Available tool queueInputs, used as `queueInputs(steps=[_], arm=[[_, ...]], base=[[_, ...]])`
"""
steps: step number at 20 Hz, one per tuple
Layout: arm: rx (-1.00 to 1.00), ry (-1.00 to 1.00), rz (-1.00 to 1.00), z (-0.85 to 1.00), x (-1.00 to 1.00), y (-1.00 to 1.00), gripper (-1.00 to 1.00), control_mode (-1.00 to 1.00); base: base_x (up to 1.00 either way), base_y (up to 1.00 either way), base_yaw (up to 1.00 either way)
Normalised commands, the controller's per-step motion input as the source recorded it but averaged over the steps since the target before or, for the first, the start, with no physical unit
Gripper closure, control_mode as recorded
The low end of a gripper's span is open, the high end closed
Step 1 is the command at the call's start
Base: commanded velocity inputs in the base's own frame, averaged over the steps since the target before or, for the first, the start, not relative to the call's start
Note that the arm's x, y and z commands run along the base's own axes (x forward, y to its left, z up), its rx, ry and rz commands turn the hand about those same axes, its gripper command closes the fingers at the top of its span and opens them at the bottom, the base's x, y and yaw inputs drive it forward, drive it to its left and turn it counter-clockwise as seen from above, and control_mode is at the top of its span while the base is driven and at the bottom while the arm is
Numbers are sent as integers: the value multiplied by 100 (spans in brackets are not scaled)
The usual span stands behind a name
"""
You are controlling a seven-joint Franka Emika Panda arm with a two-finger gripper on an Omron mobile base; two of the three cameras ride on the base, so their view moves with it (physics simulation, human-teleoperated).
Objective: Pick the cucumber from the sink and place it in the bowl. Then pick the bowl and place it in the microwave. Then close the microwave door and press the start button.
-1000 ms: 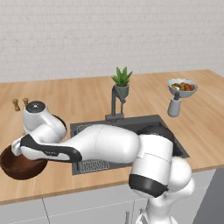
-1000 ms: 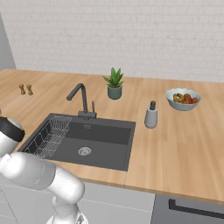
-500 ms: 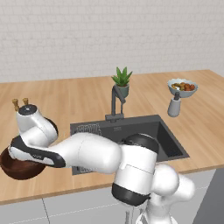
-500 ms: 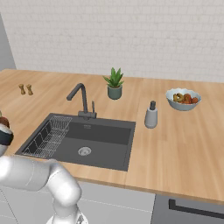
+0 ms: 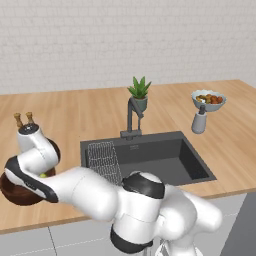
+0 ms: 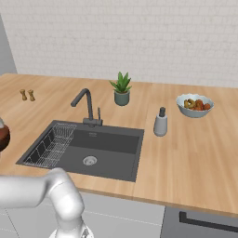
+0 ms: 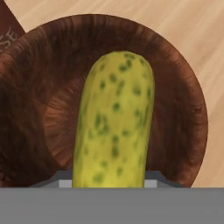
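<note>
gripper (image 5: 44, 175) clamped on the cucumber (image 7: 114, 122), hanging right over the bowl (image 7: 175, 109) at the counter's (image 5: 90, 117) left end; step is the drop-in, next: open up and release.

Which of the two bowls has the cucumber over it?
The dark wooden bowl at the counter's left end, under the cucumber; the pale bowl holds fruit far right.
</note>
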Motion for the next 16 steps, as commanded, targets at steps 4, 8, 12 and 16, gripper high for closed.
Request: queueInputs(steps=[4,8,12,16], arm=[[-2,0,0,-28,13,6,100,-100],[-1,0,0,-29,16,6,100,-100],[-2,2,0,-26,16,7,100,-100],[-2,5,0,-22,19,12,100,-100]], base=[[0,0,0],[0,0,0],[0,0,0],[0,0,0]])
